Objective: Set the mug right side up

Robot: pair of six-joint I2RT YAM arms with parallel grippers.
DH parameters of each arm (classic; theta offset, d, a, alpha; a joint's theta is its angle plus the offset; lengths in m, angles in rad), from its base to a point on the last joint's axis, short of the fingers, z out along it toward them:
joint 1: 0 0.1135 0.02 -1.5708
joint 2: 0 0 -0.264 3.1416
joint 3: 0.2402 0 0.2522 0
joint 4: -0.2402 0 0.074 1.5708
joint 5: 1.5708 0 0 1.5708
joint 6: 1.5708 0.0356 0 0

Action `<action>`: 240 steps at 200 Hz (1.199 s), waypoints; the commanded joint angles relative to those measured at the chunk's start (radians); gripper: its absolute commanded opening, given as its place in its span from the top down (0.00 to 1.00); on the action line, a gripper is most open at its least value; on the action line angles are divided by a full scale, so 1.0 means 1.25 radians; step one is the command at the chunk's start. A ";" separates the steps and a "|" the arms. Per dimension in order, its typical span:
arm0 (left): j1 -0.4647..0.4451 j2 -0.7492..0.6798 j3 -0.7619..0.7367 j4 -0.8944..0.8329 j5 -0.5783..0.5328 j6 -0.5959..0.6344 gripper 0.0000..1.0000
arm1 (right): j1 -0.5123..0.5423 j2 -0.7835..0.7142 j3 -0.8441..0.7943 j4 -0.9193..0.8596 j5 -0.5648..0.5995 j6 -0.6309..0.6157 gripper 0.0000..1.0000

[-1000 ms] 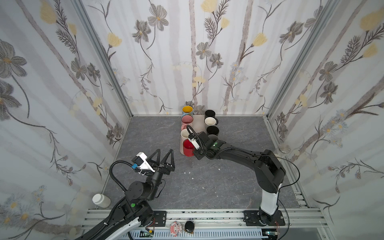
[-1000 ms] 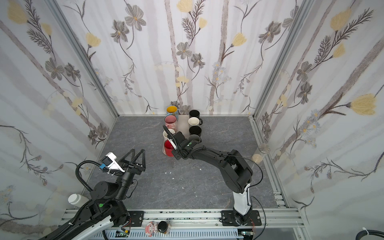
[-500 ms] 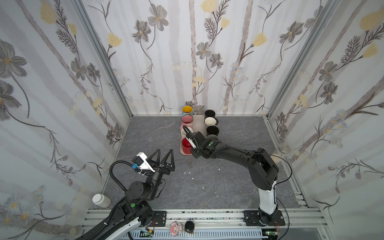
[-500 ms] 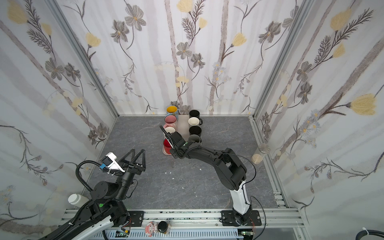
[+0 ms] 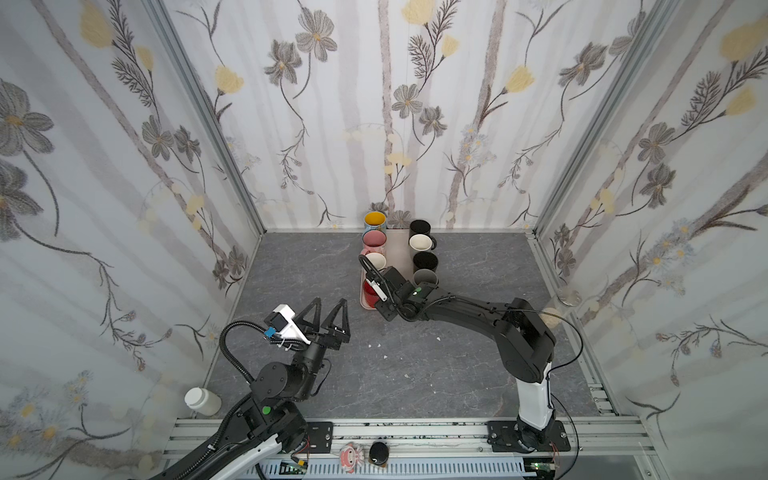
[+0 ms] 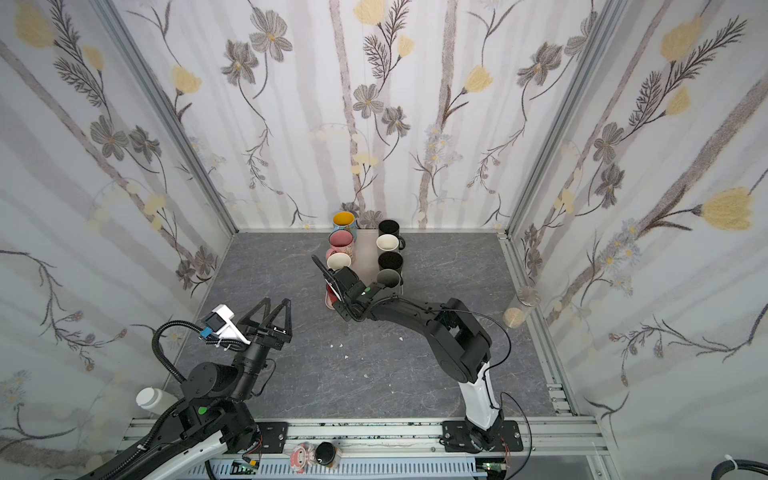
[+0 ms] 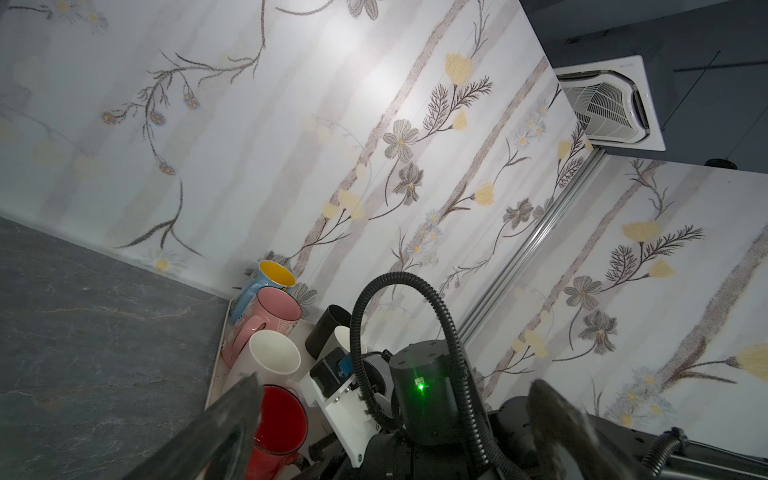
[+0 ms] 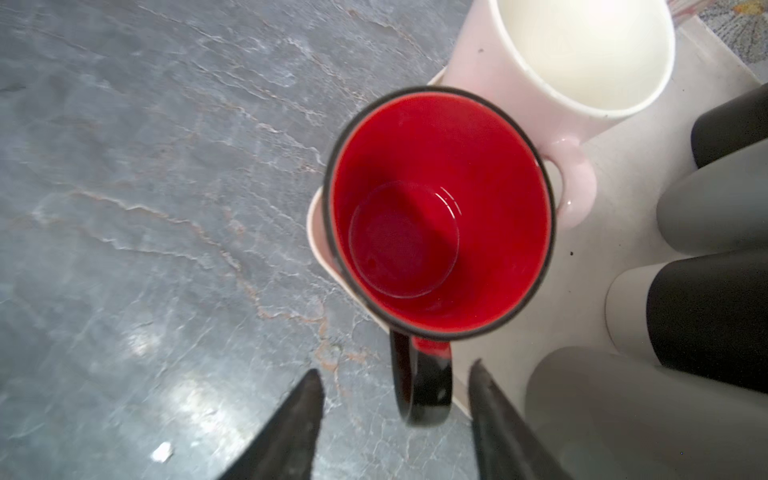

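Releasing, right jaws: apart, one tip on either side of the mug handle (image 8: 424, 390) with a gap on both sides; nothing gripped.
Change noted: a second ago these jaws were closed on that handle and carrying the mug; they have since let go.
Bearing on task: the red mug (image 8: 440, 208) stands on its base, mouth up. In my judgement the turn is done and only the right arm's (image 5: 465, 307) withdrawal remains.
Mug location: on the tray (image 5: 398, 249), at its 7 o'clock corner in a top view and nearest of the left-hand row. Its base sits close to the tray lip, so a knock on retreat could push it off.
Left jaws: spread wide, empty, raised over the table (image 5: 415, 374) at about 8 o'clock, well apart from the tray.
Mug make: glazed ceramic, round, glossy red inside, black rim, loop handle black on its outer face.
Neighbours: a white mug (image 8: 582, 45) stands just beside at 12 o'clock, its handle close against the red rim; contact cannot be confirmed. Grey and black mugs stand at 3 o'clock.
Tray: pale, matt, round-cornered, low-lipped, at the table's 12 o'clock by the back wall.
Table: dark grey stone pattern, pale veins, slight sheen, a few white crumbs.
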 commanded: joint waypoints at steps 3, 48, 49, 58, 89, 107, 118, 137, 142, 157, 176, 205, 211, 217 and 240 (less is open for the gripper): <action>0.001 0.001 0.006 0.000 -0.012 -0.002 0.00 | -0.004 -0.077 -0.053 0.083 -0.014 0.019 0.31; 0.002 0.057 0.030 -0.003 -0.051 0.008 0.00 | -0.024 -0.333 -0.290 0.283 0.008 0.100 0.00; 0.002 0.061 0.030 -0.003 -0.053 0.009 0.00 | -0.025 -0.340 -0.297 0.289 0.010 0.103 0.00; 0.005 0.090 0.043 -0.006 -0.073 0.010 0.00 | -0.033 -0.397 -0.357 0.338 0.030 0.123 0.00; 0.063 0.225 0.085 0.025 -0.095 0.012 0.00 | -0.086 -0.548 -0.495 0.412 0.095 0.195 0.00; 0.118 0.309 0.110 0.067 -0.100 0.033 0.00 | -0.095 -0.632 -0.590 0.477 0.188 0.215 0.00; 0.155 0.362 0.135 0.069 -0.126 0.038 0.00 | -0.102 -0.678 -0.642 0.504 0.239 0.231 0.00; 0.218 0.436 0.170 0.081 -0.136 0.070 0.00 | -0.135 -0.731 -0.689 0.512 0.282 0.256 0.01; 0.232 0.454 0.172 0.100 -0.128 0.094 0.00 | -0.147 -0.741 -0.697 0.512 0.287 0.262 0.00; 0.274 0.505 0.183 0.140 -0.110 0.161 0.00 | -0.173 -0.765 -0.717 0.508 0.286 0.266 0.00; 0.341 0.567 0.198 0.158 -0.068 0.232 0.00 | -0.209 -0.780 -0.734 0.501 0.287 0.288 0.00; 0.483 0.640 0.170 0.180 0.014 0.266 0.00 | -0.255 -0.781 -0.760 0.499 0.292 0.319 0.01; 0.510 0.655 0.153 0.200 0.021 0.269 0.00 | -0.260 -0.781 -0.765 0.499 0.297 0.322 0.00; 0.535 0.672 0.138 0.212 0.031 0.269 0.00 | -0.264 -0.781 -0.770 0.499 0.301 0.324 0.00; 0.577 0.782 0.121 0.207 -0.004 0.276 0.00 | -0.277 -0.786 -0.781 0.501 0.295 0.324 0.00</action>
